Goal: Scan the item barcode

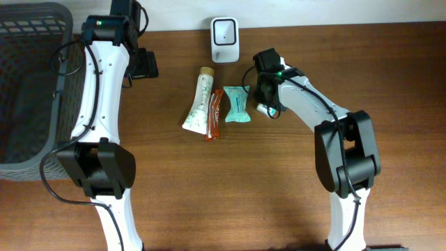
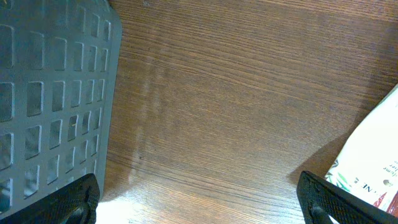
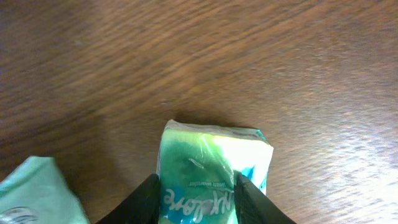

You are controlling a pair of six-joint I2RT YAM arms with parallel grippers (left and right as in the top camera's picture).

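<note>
A small green and white packet (image 3: 211, 155) lies on the wooden table, and my right gripper (image 3: 199, 199) is closing over it. From overhead the right gripper (image 1: 268, 103) covers most of that packet, just right of a teal packet (image 1: 237, 104). The white scanner (image 1: 224, 40) stands at the back of the table, a little left of the gripper. My left gripper (image 1: 143, 64) hovers wide open over bare wood near the basket, with nothing between its fingers (image 2: 74, 202).
A white tube (image 1: 198, 101) and a red bar (image 1: 214, 115) lie left of the teal packet (image 3: 31, 193). A dark mesh basket (image 1: 28, 84) fills the far left. The tube's end (image 2: 373, 168) shows beside the left gripper's right finger.
</note>
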